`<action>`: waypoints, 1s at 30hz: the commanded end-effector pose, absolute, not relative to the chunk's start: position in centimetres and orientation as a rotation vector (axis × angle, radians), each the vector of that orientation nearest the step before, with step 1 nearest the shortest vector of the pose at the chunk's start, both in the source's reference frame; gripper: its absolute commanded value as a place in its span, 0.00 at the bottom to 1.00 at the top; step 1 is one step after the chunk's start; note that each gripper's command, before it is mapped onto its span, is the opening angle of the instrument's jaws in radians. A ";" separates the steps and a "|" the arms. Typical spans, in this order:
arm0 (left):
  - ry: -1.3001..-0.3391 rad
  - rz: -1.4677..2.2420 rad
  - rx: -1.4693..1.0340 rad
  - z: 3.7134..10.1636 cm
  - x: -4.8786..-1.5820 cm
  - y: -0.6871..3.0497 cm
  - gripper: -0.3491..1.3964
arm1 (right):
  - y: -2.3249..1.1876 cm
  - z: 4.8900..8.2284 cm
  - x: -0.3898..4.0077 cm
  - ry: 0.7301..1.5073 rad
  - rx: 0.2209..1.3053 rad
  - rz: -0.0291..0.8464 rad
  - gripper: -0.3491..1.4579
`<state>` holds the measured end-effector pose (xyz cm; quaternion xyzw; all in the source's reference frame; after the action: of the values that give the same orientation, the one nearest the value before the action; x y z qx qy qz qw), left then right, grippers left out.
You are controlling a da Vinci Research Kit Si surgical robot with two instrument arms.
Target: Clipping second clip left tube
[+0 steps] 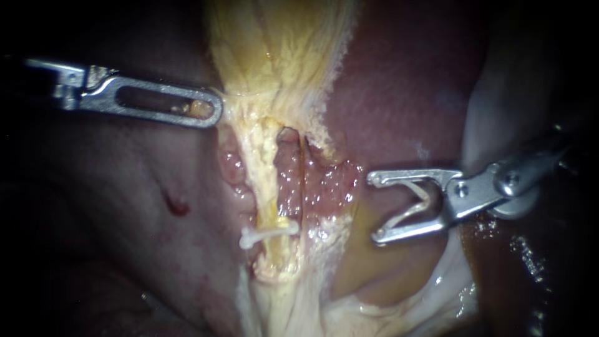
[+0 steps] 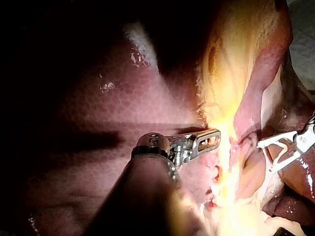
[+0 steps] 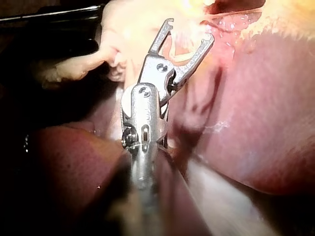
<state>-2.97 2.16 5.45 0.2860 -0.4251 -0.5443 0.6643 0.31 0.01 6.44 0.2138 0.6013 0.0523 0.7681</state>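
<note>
The left tube (image 1: pixel 267 187), pale yellow, runs down from the gallbladder (image 1: pixel 281 50). One white clip (image 1: pixel 268 233) sits across its lower part. A pinker right tube (image 1: pixel 288 162) lies beside it. My right instrument (image 1: pixel 374 208) hangs to the right of both tubes, apart from them. Its jaws stand wide with an open white clip (image 1: pixel 418 200) seated between them, also seen in the right wrist view (image 3: pixel 190 29). My left instrument (image 1: pixel 217 109) has slotted jaws shut on yellow gallbladder tissue at the upper left, with tissue showing through the slot (image 2: pixel 216 135).
Dark red liver (image 1: pixel 405 93) lies to the right and left of the tubes. Bumpy pink raw tissue (image 1: pixel 331 193) lies between the tubes and my right instrument. A small blood spot (image 1: pixel 176 205) marks the liver on the left. Pale fatty tissue (image 1: pixel 299 306) sits below.
</note>
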 end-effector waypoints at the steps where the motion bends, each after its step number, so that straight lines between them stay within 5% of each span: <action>1: -0.960 -1.230 0.645 5.45 -2.97 2.15 0.00 | -0.02 6.47 0.37 1.309 0.470 0.114 0.47; 30: -0.958 -1.236 0.647 5.46 -2.98 2.15 0.00 | -0.22 6.87 1.15 1.335 0.575 0.179 0.47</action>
<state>-2.98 2.15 5.46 0.2865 -0.4241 -0.5466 0.6628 1.17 -0.23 6.90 0.2704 0.6076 0.0887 0.7415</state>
